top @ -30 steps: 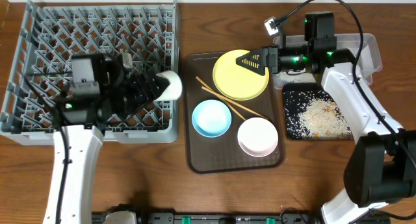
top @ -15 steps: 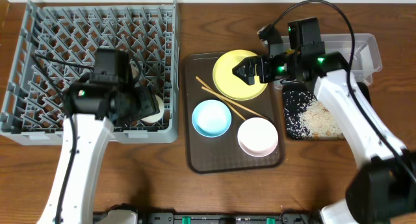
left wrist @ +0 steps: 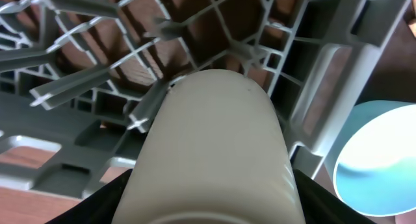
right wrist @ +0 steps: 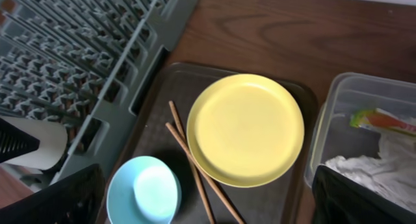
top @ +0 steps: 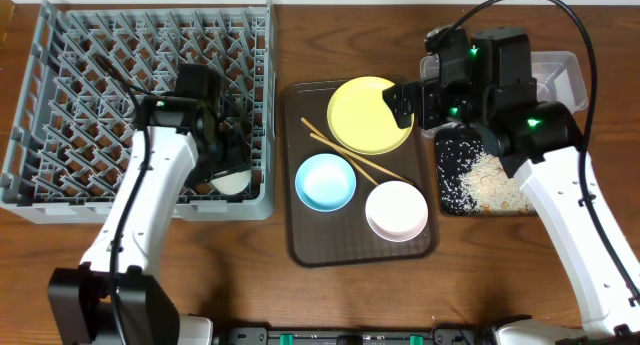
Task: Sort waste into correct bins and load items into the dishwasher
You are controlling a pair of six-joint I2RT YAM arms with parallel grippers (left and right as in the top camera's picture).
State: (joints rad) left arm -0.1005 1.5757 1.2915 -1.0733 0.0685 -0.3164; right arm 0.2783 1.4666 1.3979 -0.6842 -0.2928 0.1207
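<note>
Left claw point(top: 225, 163) moved into pegged grey rack point(top: 100, 75), gripping smooth cylindrical cup point(left wrist: 214, 152); right claw point(top: 402, 103) wide.

white cup point(left wrist: 214, 159): cut by bottom edge | clear tub point(top: 565, 73): partly behind right arm point(top: 545, 135)

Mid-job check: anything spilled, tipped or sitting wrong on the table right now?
Nothing looks spilled or damaged. Only the small white cup is askew: it is upside down in the front right corner of the dish rack, gripped by the left gripper, not seated on pegs. The rice scraps sit inside the black tray.
</note>
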